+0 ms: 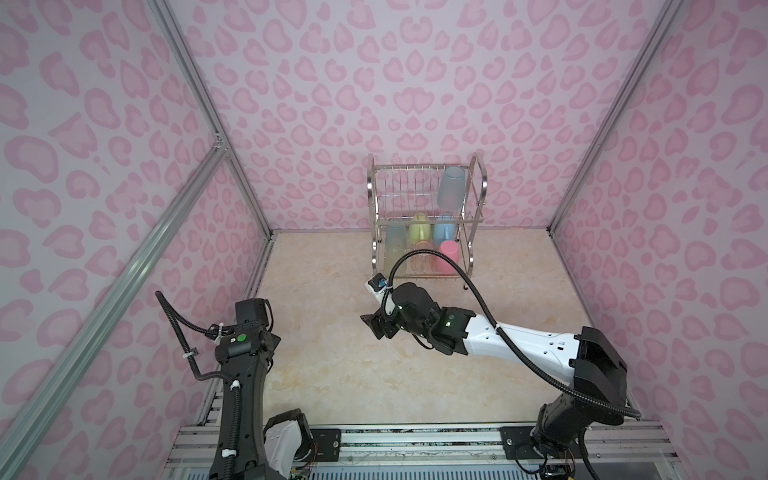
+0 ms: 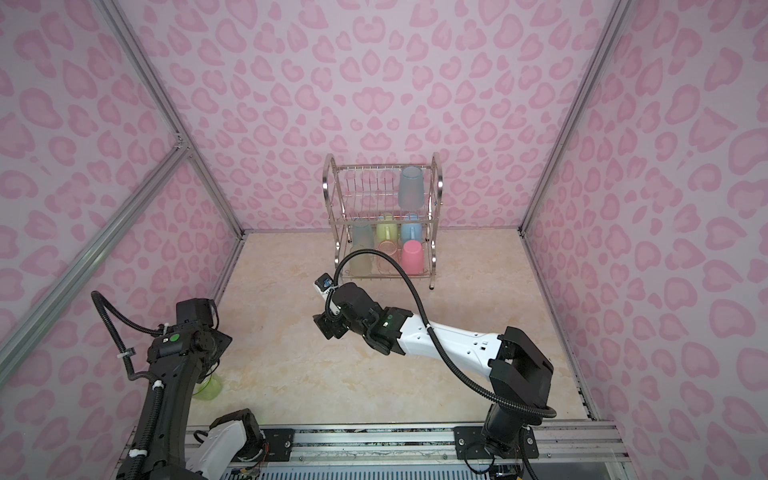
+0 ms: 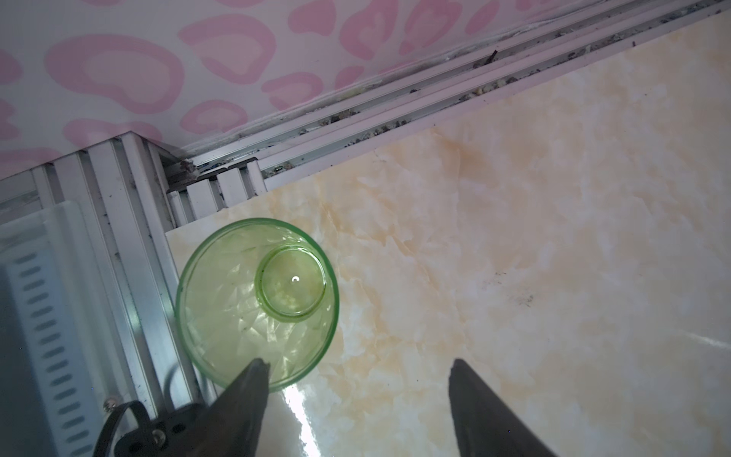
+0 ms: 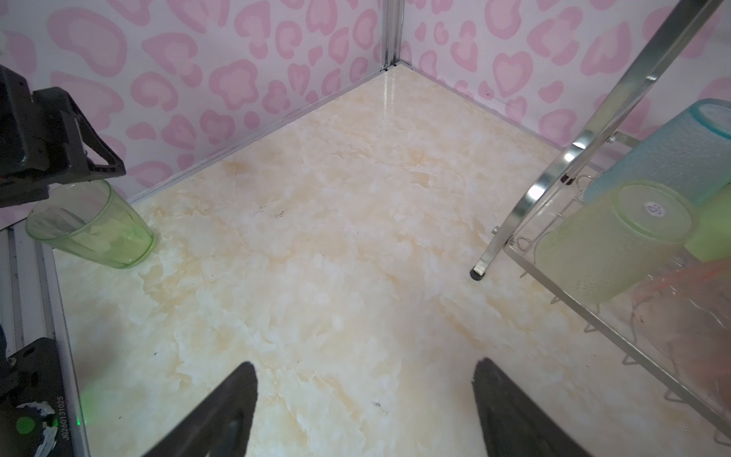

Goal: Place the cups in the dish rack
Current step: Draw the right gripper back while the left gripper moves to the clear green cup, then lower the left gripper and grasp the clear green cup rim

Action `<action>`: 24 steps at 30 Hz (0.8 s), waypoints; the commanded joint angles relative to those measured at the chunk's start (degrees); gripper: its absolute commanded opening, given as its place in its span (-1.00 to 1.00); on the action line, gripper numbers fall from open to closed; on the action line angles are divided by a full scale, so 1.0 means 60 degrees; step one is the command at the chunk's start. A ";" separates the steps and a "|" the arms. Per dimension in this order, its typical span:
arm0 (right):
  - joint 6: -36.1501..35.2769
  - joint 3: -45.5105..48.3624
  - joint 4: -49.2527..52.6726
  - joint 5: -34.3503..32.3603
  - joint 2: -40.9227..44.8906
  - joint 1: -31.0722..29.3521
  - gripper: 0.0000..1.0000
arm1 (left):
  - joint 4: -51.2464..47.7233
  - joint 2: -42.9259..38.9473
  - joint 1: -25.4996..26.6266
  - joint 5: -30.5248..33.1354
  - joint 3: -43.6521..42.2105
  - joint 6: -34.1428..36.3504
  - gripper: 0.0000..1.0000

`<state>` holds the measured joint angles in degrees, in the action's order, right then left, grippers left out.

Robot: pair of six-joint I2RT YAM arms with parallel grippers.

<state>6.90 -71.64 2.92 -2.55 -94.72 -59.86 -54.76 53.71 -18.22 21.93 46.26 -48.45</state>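
Observation:
The dish rack (image 1: 483,183) (image 2: 439,178) stands at the back of the table in both top views. A pale blue tumbler (image 1: 451,187) leans on its upper tier. The lower tier holds a yellow-green mug (image 1: 419,232), a blue mug (image 1: 444,232), a pink tumbler (image 1: 448,255) and pale translucent tumblers. A clear green tumbler (image 2: 208,388) (image 3: 257,300) (image 4: 91,225) stands mouth up at the table's near left corner. My left gripper (image 3: 358,363) hangs open above it, one fingertip over its rim and the cup outside the jaws. My right gripper (image 1: 372,324) (image 4: 364,366) is open and empty over the table's middle.
Pink patterned walls close in the marble table (image 1: 353,374) on three sides. Aluminium rails (image 3: 130,253) run right beside the green tumbler at the table's near edge. A rack leg (image 4: 479,273) stands not far from the right gripper.

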 commanded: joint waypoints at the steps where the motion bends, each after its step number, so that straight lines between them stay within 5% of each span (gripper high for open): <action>1: 0.0067 0.0020 -0.0084 0.0036 -0.0097 -0.0014 0.69 | -0.0200 0.0163 -0.0191 0.0220 -0.0093 -0.0355 0.47; 13: 0.0033 0.0380 -0.0267 -0.0055 -0.0035 -0.0014 0.68 | 0.0455 0.1392 -0.0814 -0.0594 -0.0706 -0.0694 0.24; 24: 0.0001 0.0530 -0.0416 -0.0125 -0.0068 0.0000 0.68 | 0.0543 0.1509 -0.0933 -0.0658 -0.0700 -0.0628 -0.24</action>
<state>6.90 -68.79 2.33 -2.98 -94.87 -59.86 -52.05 63.07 -23.73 17.91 42.26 -51.99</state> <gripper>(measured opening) 0.840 0.398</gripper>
